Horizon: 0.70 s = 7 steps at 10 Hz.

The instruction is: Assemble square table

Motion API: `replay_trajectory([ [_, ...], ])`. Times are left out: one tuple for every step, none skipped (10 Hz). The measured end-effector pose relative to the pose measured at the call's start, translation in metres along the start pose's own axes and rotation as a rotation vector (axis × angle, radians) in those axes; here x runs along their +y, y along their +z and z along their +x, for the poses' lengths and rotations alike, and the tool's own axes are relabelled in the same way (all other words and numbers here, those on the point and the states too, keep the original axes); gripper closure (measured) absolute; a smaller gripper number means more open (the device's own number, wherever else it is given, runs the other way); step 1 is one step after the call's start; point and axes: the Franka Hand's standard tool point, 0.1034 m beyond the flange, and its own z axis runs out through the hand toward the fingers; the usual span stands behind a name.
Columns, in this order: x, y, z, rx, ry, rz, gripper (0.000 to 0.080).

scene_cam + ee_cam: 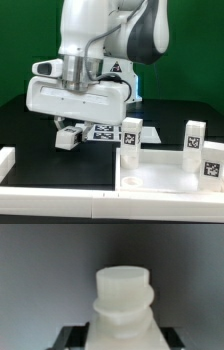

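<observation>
In the wrist view a white table leg [122,297] stands out from between my gripper's [122,339] dark fingers [76,338], its round end pointing away from the camera. The jaws are shut on its sides. In the exterior view the gripper [68,136] hangs low over the black table with the leg's white end [67,141] showing below it. It is to the exterior view's left of the square table top [160,165]. Three tagged legs stand upright on that top: one [130,133] at its far-left corner, two [195,136] [212,162] toward the right.
The marker board [103,131] lies flat just behind the gripper. A long white border rail [60,186] runs along the front edge, with a raised end [6,160] at the left. A round hole [130,182] shows in the top's front corner.
</observation>
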Motion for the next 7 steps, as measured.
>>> replay_trajectory([
  [0.0047, 0.0036, -0.0064, -0.044, 0.014, 0.023, 0.0512],
  [0.004, 0.006, -0.0087, -0.079, 0.018, 0.044, 0.0512],
  [0.0014, 0.0077, -0.0098, -0.091, 0.007, 0.048, 0.0512],
  [0.0013, 0.0087, -0.012, -0.09, 0.006, 0.044, 0.0512],
  [0.0016, 0.0095, -0.0141, -0.088, 0.007, 0.04, 0.0512],
  [0.002, 0.0094, -0.0136, -0.087, 0.007, 0.04, 0.0512],
  [0.0021, 0.0094, -0.0136, -0.087, 0.007, 0.04, 0.0512],
])
